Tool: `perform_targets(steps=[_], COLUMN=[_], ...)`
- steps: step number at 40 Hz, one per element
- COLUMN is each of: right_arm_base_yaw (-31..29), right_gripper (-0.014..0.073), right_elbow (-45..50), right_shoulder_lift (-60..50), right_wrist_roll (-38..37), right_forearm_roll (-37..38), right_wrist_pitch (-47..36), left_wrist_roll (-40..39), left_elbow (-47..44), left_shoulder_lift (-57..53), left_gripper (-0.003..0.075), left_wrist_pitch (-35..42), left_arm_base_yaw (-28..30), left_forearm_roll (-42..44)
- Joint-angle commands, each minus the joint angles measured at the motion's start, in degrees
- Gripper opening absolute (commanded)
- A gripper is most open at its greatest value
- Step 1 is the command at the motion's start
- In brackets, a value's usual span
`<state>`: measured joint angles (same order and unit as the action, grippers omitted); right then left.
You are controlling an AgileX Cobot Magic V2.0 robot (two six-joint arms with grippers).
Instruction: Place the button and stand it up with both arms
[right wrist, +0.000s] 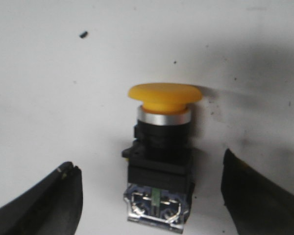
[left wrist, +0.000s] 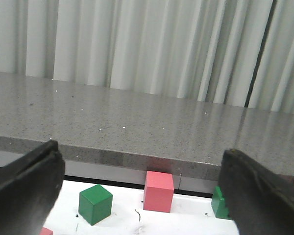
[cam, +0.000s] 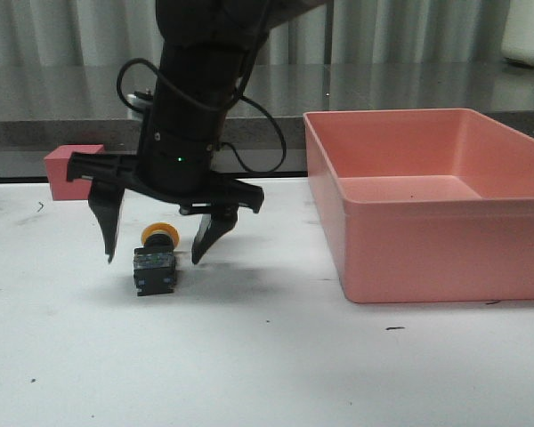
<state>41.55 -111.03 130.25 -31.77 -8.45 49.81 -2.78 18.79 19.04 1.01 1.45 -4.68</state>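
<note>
The button lies on its side on the white table, its yellow cap toward the far side and its metallic block toward the front. My right gripper hangs over it, open, one finger on each side and neither touching. In the right wrist view the button lies between the spread fingers of the right gripper. My left gripper is open and empty, and it does not show in the front view.
A large pink bin stands at the right. A pink cube sits at the back left by the grey counter. The left wrist view shows a green cube, a pink cube and another green block.
</note>
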Motion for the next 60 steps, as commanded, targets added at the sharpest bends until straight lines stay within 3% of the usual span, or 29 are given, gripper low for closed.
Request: perform_targets(steps=[1, 4, 7, 20, 24, 32, 43, 60], right_arm_base_yaw=[-0.2, -0.2, -0.3, -2.1, -5.7, -17.1, -33.4, -34.6], right_gripper=[0.0610, 0.0572, 0.0479, -0.0063, -0.0061, -0.0061, -0.0061, -0.0061], right_elbow=[-2.0, -2.0, -2.0, -2.0, -2.0, 3.4, 33.4, 65.1], right_shoulder_lift=[-8.0, -10.3, -12.4, -21.4, -24.6, -33.2, -53.0, -82.1], right_wrist_roll=[3.2, 6.0, 8.1, 10.5, 11.1, 21.2, 24.8, 25.6], right_forearm_roll=[-0.4, -0.4, -0.1, 7.0, 8.0, 7.9, 7.9, 10.3], right_wrist_pitch=[-2.0, -2.2, -1.9, 5.1, 9.0, 15.8, 11.2, -7.1], left_wrist_roll=[-0.1, -0.1, -0.1, -0.1, -0.1, -0.1, -0.1, -0.1], left_elbow=[2.1, 2.1, 2.1, 2.1, 2.1, 2.1, 2.1, 2.1], left_shoulder_lift=[0.8, 0.8, 0.8, 0.8, 0.8, 0.8, 0.8, 0.8], left_gripper=[0.0617, 0.0618, 0.0617, 0.0617, 0.0617, 0.0617, 0.0617, 0.0617], left_wrist_pitch=[4.5, 4.5, 4.5, 4.5, 4.5, 4.5, 4.5, 4.5], left_arm_base_yaw=[0.0, 0.0, 0.0, 0.0, 0.0, 0.0, 0.0, 0.0], left_forearm_roll=[-0.4, -0.4, -0.4, -0.4, -0.4, -0.4, -0.4, -0.4])
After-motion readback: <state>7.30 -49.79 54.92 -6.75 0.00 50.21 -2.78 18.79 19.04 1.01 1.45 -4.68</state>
